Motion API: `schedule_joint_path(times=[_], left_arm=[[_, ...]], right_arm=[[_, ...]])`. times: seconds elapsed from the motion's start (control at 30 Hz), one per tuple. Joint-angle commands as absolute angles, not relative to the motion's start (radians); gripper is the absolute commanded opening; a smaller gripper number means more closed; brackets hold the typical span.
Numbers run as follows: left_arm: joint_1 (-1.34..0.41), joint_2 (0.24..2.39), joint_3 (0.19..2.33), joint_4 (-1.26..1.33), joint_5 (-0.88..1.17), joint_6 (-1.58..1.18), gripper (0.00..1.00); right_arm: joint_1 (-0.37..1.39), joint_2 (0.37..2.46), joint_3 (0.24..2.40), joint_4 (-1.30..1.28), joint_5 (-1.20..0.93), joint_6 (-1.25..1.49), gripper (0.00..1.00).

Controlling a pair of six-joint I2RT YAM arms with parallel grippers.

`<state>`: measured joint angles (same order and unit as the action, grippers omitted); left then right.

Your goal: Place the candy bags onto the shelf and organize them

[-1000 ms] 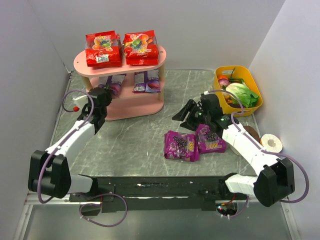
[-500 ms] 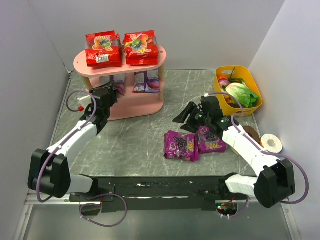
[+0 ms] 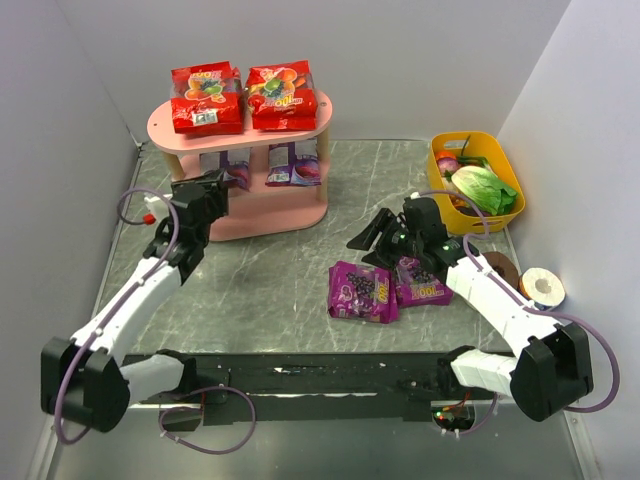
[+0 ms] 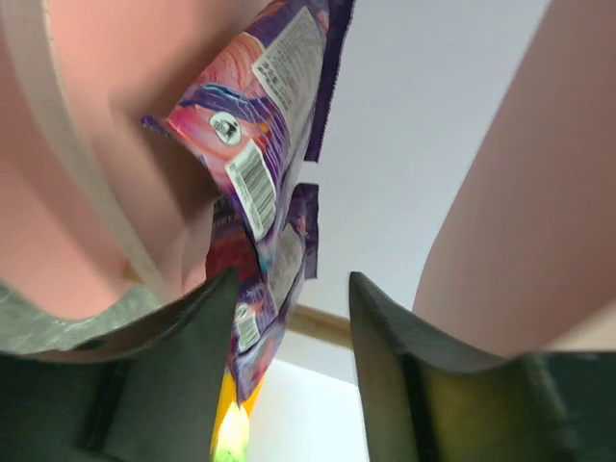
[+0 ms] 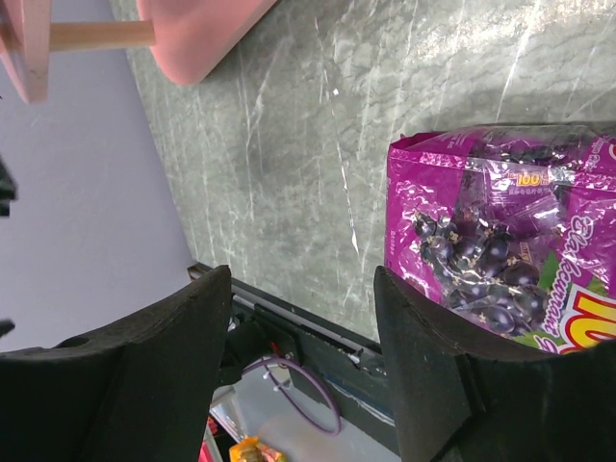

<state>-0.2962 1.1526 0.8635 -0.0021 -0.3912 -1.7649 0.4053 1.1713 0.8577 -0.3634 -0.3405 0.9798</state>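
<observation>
So the shelf was pastel pink with pale wood posts. The two red bags had bright fruit pictures, the blue-violet bags showed pink swirls plus white barcode labels, and the magenta bags had dark grapes printed on them. The table was grey-green with marble veining, the tub yellow, the cabbage green.

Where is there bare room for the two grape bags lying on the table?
The shelf has a bottom tier that looks bare at its front. Its top tier is filled by two red bags, its middle by two blue-violet bags. The table is free between shelf and grape bags; it is crowded by the yellow tub.
</observation>
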Motion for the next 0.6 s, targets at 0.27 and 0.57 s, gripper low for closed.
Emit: schedule_joint_path(times=[0.27, 0.57], left_arm=[[-0.296, 1.137, 0.842, 0.077, -0.377, -1.623, 0.25], [-0.239, 1.181, 0.876, 0.190, -0.335, -1.588, 0.17]], right_arm=[[0.397, 1.169, 0.868, -0.330, -0.330, 0.986, 0.67], [0.399, 1.170, 0.873, -0.336, -0.330, 0.977, 0.66]])
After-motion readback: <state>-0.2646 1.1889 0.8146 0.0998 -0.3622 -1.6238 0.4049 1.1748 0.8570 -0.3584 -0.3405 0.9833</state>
